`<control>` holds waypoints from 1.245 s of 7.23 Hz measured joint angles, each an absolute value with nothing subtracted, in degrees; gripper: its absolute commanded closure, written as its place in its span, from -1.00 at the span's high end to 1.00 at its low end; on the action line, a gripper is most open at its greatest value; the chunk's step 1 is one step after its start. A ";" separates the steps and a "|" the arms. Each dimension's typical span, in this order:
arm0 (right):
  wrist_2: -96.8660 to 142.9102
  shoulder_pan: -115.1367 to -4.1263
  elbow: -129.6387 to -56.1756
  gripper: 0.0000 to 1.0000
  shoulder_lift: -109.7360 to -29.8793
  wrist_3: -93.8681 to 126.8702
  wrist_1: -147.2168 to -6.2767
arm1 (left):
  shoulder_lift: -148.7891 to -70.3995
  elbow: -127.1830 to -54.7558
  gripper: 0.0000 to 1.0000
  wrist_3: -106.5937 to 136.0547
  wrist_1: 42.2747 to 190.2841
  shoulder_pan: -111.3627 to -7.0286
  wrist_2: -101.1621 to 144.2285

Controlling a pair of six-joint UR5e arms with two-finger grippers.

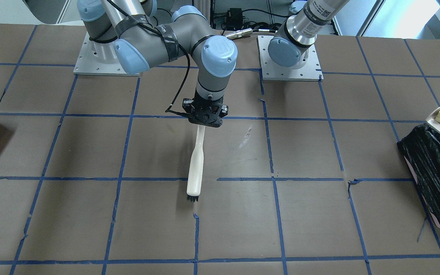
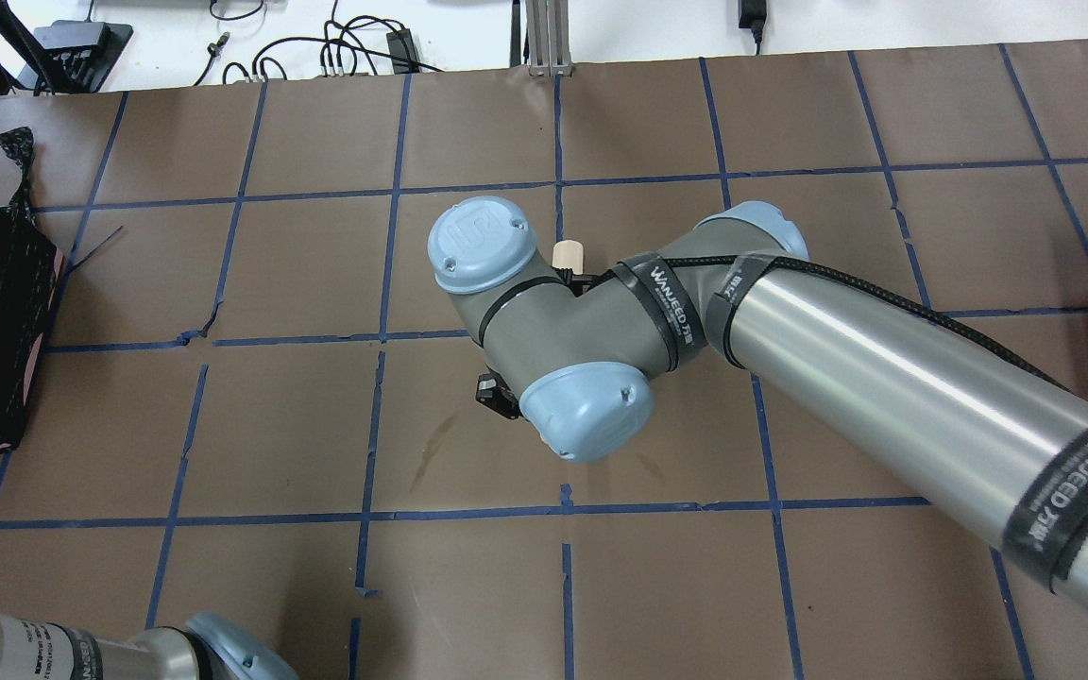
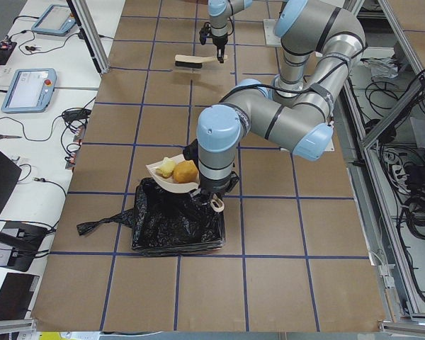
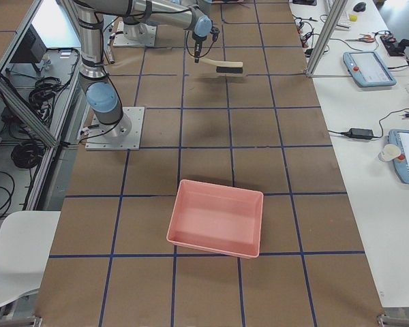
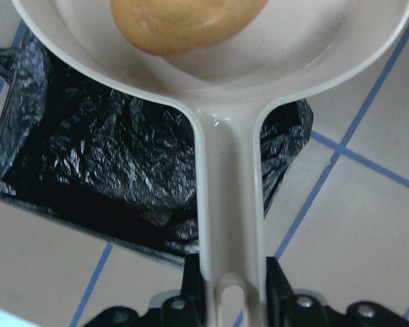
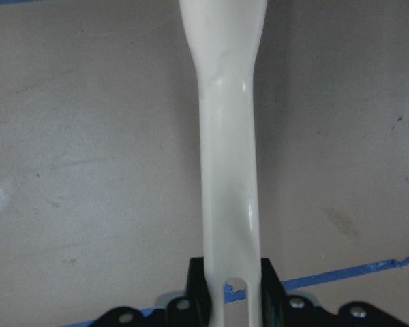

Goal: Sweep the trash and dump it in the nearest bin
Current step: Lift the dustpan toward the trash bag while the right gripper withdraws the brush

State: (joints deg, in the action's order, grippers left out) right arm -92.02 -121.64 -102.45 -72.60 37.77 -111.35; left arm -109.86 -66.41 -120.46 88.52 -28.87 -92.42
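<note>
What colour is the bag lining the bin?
Glossy black; the bag shows best in the left wrist-mounted view.

At the end of the table on the robot's left stands the bin. Over it hangs the dustpan, its handle clamped in the left end effector, with a lump and a scrap side by side in it. Near the table's middle, the right end effector grips the brush, which points away from the robot. The open box lies towards the table's end on the robot's right, well apart.
</note>
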 measured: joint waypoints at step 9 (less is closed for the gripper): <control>-90.13 -126.34 -108.72 -0.86 -74.78 39.61 -115.84 | -117.24 -54.51 -1.00 -121.55 89.70 -24.78 -95.44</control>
